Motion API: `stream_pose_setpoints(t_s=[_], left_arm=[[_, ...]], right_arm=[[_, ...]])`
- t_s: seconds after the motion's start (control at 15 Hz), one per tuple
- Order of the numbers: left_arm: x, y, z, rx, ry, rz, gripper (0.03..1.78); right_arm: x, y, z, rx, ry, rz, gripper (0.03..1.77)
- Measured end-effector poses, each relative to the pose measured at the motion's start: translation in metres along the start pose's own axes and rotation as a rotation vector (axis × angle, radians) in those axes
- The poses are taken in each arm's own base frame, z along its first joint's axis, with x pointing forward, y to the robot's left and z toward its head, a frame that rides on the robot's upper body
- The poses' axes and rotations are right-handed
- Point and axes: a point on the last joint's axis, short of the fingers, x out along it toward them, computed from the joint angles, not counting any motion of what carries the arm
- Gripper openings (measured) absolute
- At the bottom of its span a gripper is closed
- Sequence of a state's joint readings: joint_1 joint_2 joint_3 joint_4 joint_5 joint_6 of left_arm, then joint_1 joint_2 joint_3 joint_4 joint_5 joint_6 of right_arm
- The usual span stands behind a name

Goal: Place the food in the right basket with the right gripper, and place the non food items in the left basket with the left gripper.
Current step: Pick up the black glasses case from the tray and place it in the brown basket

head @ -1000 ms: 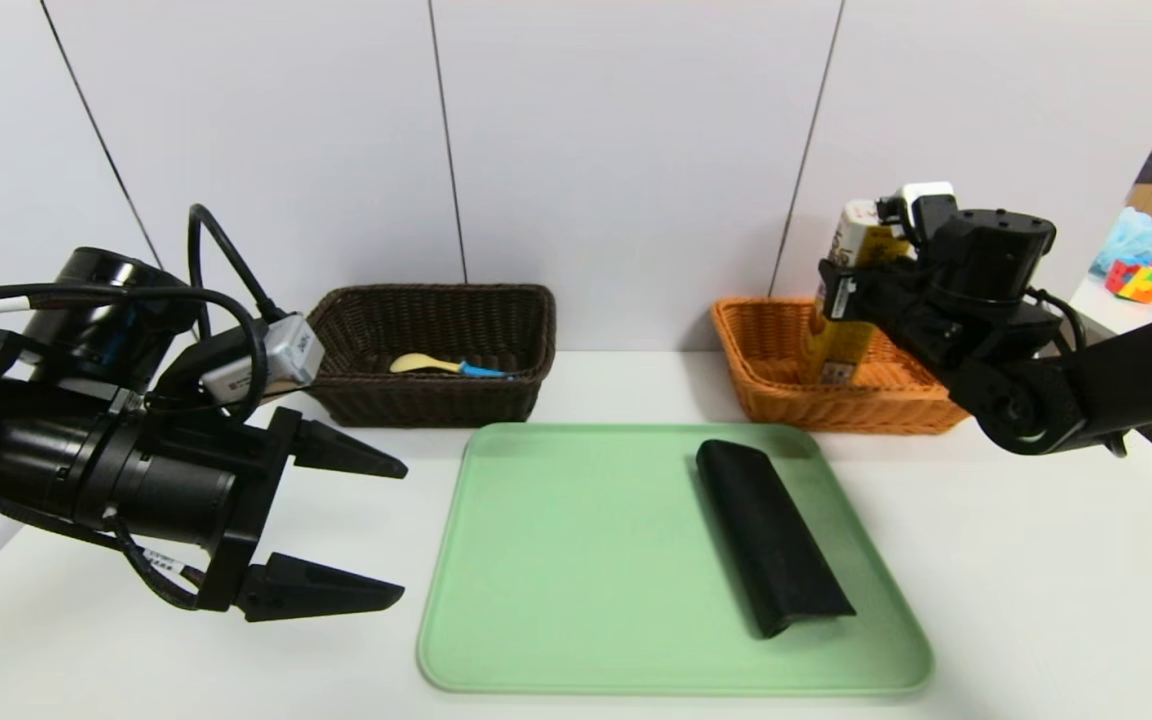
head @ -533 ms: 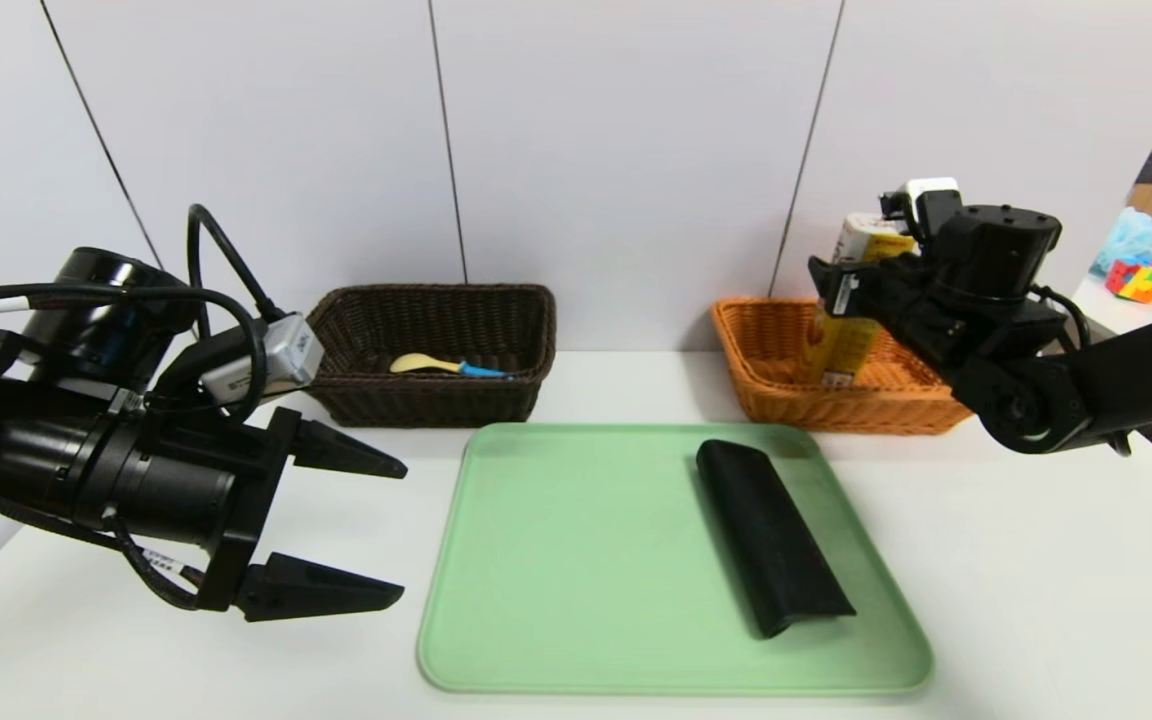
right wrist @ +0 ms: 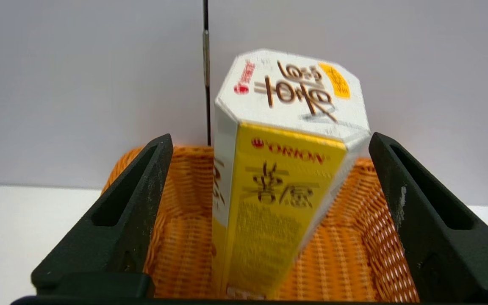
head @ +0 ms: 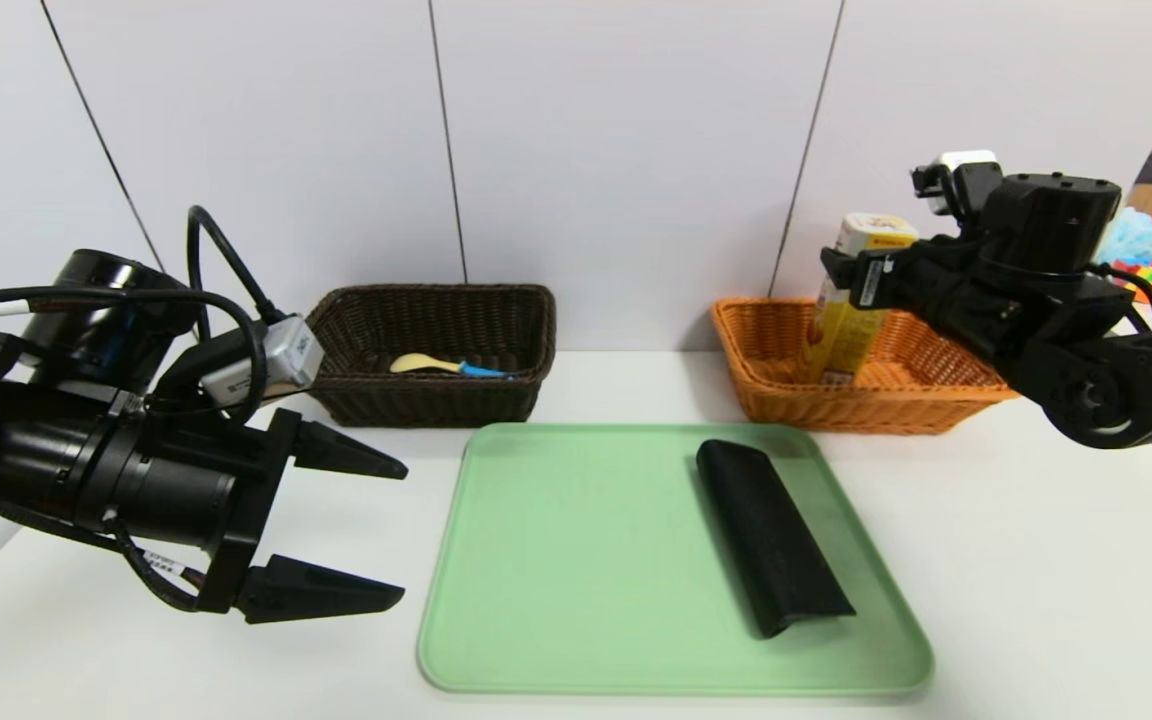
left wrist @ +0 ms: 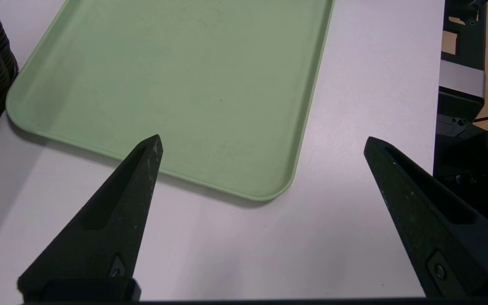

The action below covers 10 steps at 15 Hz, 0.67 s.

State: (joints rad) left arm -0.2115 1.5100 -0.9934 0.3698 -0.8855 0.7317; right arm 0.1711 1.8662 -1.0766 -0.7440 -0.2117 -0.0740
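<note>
A yellow and white snack box [head: 851,300] stands tilted in the orange right basket [head: 766,385]. My right gripper [head: 851,275] is open just in front of the box's top. In the right wrist view the box [right wrist: 278,190] shows between the spread fingers [right wrist: 142,190] with gaps on both sides. A black case [head: 771,535] lies on the green tray [head: 556,560]. My left gripper [head: 403,531] hangs open and empty left of the tray; in the left wrist view the gripper [left wrist: 263,142] is over the tray's [left wrist: 184,84] near corner. The dark brown left basket [head: 436,405] holds a yellow and blue spoon [head: 446,366].
Both baskets stand against the white wall at the back of the white table [head: 1036,580]. A colourful cube [head: 1136,280] sits on a side surface at the far right, beyond my right arm.
My right gripper has opened, let go of the snack box and drawn back to the right and slightly up. The box now stands in the orange basket. The left arm has not moved.
</note>
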Motion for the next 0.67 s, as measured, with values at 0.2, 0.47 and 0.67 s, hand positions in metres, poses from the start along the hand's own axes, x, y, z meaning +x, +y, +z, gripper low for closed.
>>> stream_pose_setpoints(t_s=[0.2,0.47,0.67], left_arm=[[0.000,-0.001,-0.001,0.009,-0.006,0.003,1.69],[0.000,-0.001,-0.002,0.009,-0.008,0.003,1.69],[0.001,-0.001,-0.002,0.009,-0.007,0.003,1.69]], right_arm=[[-0.018,-0.004,0.001,-0.014,0.074,0.008,1.64],[-0.047,-0.012,0.007,-0.008,0.156,0.048,1.67],[-0.075,-0.020,0.015,0.016,0.209,0.062,1.68]])
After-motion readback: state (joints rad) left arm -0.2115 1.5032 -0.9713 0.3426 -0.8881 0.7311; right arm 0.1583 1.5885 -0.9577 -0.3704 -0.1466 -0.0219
